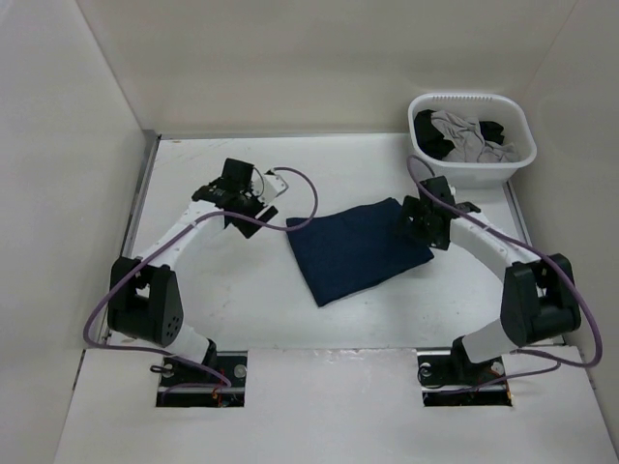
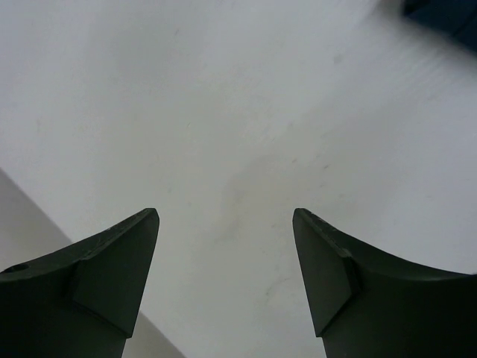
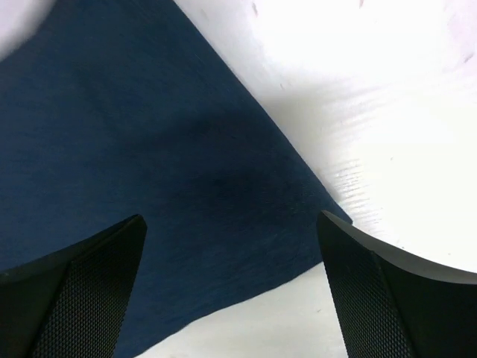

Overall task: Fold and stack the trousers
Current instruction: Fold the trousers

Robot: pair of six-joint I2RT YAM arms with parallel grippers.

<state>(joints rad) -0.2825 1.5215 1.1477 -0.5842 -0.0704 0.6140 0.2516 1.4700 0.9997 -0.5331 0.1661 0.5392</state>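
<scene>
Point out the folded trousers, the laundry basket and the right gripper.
trousers [image 1: 353,249], top view, middle of the folded cloth.
laundry basket [image 1: 471,175], top view, front wall.
right gripper [image 3: 229,218], right wrist view, midway between open fingertips.

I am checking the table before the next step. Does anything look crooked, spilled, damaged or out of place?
Nothing is spilled or damaged. Only the folded trousers lie askew, turned at an angle to the edges of the table. The clothes in the basket are heaped loosely.
</scene>
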